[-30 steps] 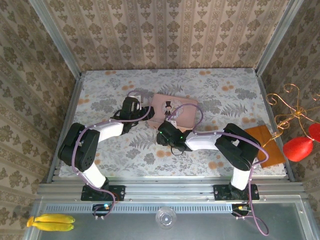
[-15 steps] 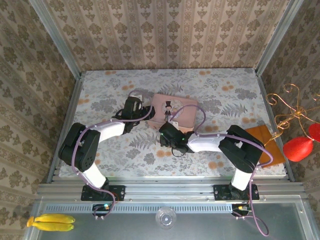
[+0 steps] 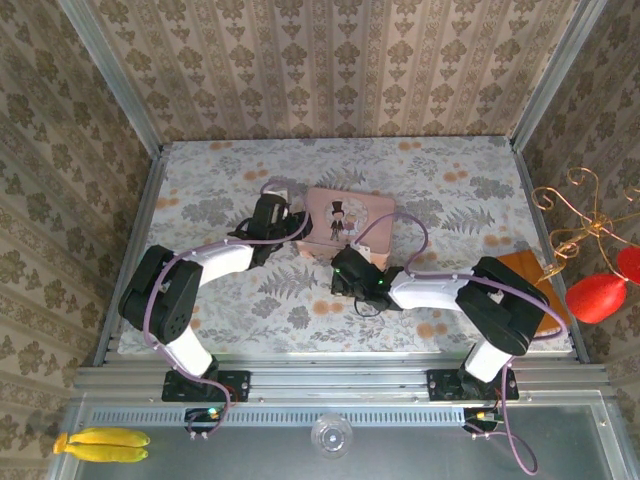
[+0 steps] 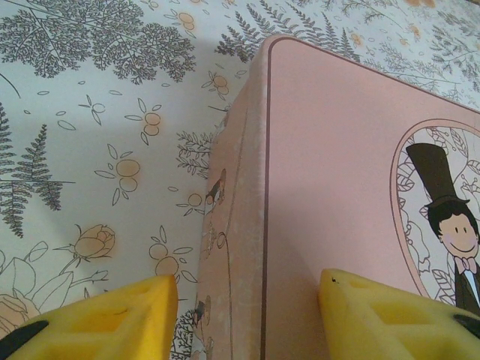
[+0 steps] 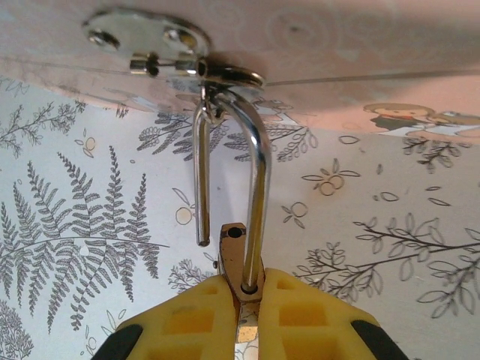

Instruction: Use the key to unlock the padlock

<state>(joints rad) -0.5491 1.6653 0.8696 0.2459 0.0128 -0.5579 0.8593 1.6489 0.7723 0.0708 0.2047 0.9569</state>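
Between the pressed-together yellow fingers of the right gripper (image 5: 244, 319), the tiny brass-gold padlock (image 5: 232, 255) is pinched by its body. Its silvery shackle (image 5: 259, 161) is stretched straight ahead to the metal hasp (image 5: 150, 36) of the pink illustrated tin box (image 5: 360, 45), one leg ending free. The left gripper (image 4: 247, 300), spread, is set astride the box's edge, farther off.
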